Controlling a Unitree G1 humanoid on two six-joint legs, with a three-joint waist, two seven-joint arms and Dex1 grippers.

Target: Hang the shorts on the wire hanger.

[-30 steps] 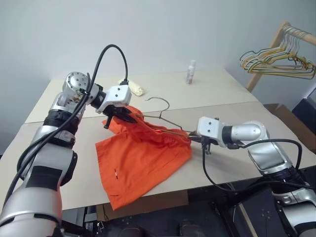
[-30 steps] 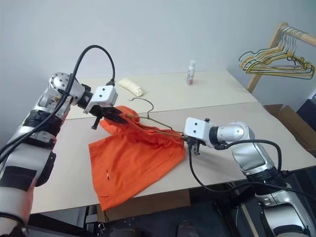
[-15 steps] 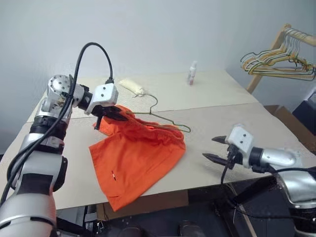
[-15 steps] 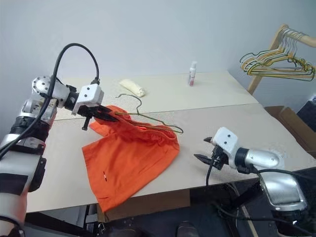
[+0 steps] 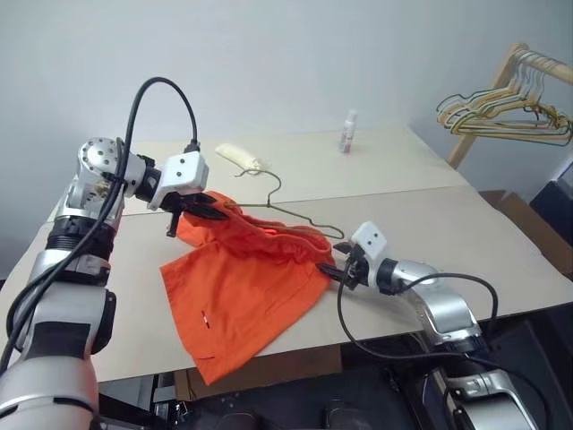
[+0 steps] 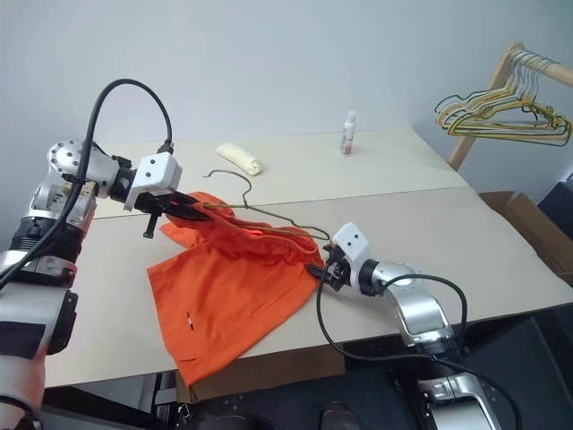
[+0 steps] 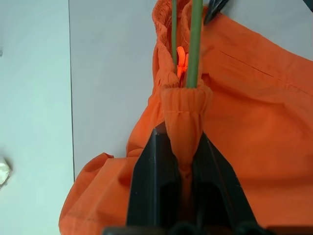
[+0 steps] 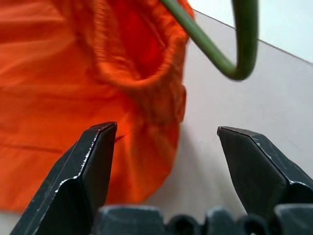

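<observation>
The left gripper (image 5: pixel 212 208) is clamped on the gathered waistband of the shorts (image 5: pixel 246 287), holding that end lifted off the worktop (image 5: pixel 421 215); in the left wrist view we see its 2 black fingers (image 7: pixel 151 166) pinching a fold of the orange elastic hem. The wire hanger (image 5: pixel 277 210) is threaded through the waistband: its hooked top stands clear above the cloth just beside the left gripper, and its far corner pokes out of the waistband at the opposite end, near the right gripper (image 5: pixel 338 270). We find the right gripper with its fingers (image 8: pixel 93 161) set wide apart and holding nothing, low over the worktop, just beside the right end of the waistband; whether it touches the cloth we cannot tell. The rest of the shorts lies spread on the worktop, 1 leg reaching the near edge and hanging slightly over it. A small white mark (image 5: pixel 207 314) shows on that leg. Also noted: a pale yellow rolled cloth (image 5: pixel 240 158) and a small bottle (image 5: pixel 346 132) at the back of the worktop, well apart from the shorts, and a wooden rack (image 5: pixel 510 67) carrying bunched hangers (image 5: pixel 501 112) to the right.
</observation>
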